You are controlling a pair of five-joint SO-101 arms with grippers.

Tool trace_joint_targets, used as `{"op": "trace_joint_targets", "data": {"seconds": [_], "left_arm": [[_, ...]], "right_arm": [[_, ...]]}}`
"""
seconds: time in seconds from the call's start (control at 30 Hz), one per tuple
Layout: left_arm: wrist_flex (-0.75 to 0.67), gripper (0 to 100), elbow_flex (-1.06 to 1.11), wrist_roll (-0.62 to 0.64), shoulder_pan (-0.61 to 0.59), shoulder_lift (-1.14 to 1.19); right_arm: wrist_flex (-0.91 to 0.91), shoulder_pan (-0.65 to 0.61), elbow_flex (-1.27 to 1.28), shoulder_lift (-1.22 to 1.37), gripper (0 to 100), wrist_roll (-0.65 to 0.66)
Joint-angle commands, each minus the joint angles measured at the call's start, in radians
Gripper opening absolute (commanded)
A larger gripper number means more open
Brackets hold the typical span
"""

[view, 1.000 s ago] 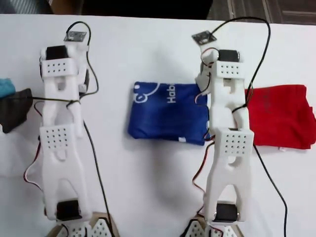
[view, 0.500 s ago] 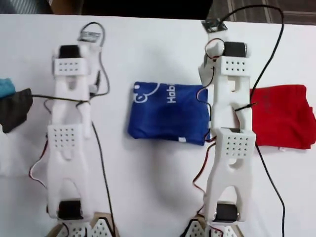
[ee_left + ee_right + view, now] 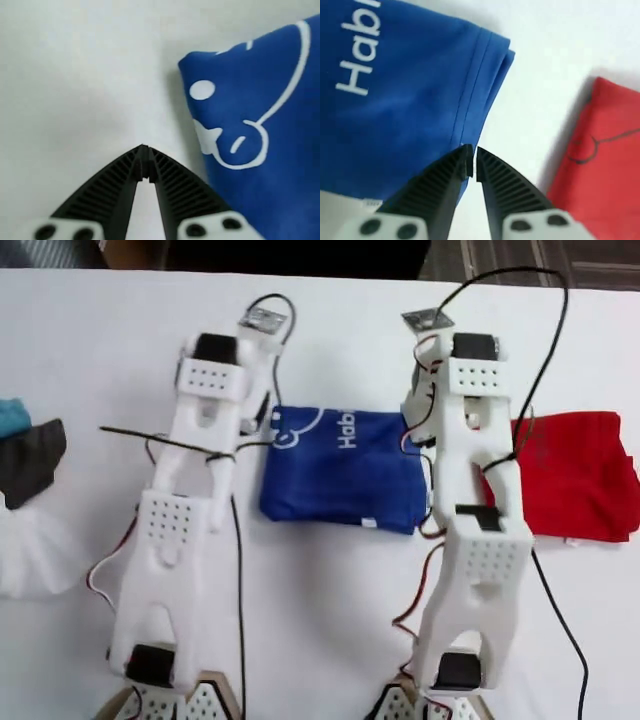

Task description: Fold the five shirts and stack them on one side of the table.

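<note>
- Left hand: fingers pressed together at the tips, nothing between them. It hangs over bare table, not touching cloth.
- Right hand: fingers all but together, with only a thin slit between the tips. I see nothing pinched in it.
- Governing relation: the blue shirt lies between the two hands, with its long axis running left to right.
  - The left hand sits just beside the shirt's far-left corner, so the cloth is to that hand's right.
  - The right hand's tips sit at the shirt's far-right hemmed edge, so the cloth is to that hand's left.
- Nearness: both hands are close. The right is at the cloth's edge, and the left is a strip of table short of it.
- Judgement: either hand must spread before it can take a corner.
- Outward: the red shirt lies to the right of the blue one, parted from it by bare table. A dark garment lies at the table's left edge.
</note>
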Motion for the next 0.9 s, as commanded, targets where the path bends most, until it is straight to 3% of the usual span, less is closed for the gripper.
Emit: {"op": "trace_joint_targets", "data": {"seconds": [0.0,0.2,0.47,0.7,0.87], "left_arm": [[-0.011,3,-0.036,0.006,0.028,-0.040],[-0.054,3,-0.044,0.006,0.041,0.029],[-0.118,3,-0.091,0.084,0.063,0.068],[-0.115,3,-0.263,0.124,0.114,0.077],[-0.127,3,-0.197,0.121,0.172,0.124]], "right_arm": [[-0.001,-0.002,0.117,-0.208,2.4,0.008],[-0.162,-0.002,0.545,-0.501,2.4,0.009],[-0.561,-0.047,1.206,-0.802,2.4,0.038],[-0.711,-0.051,1.355,-0.773,2.4,0.038],[-0.740,-0.048,1.355,-0.679,2.4,0.038]]}}
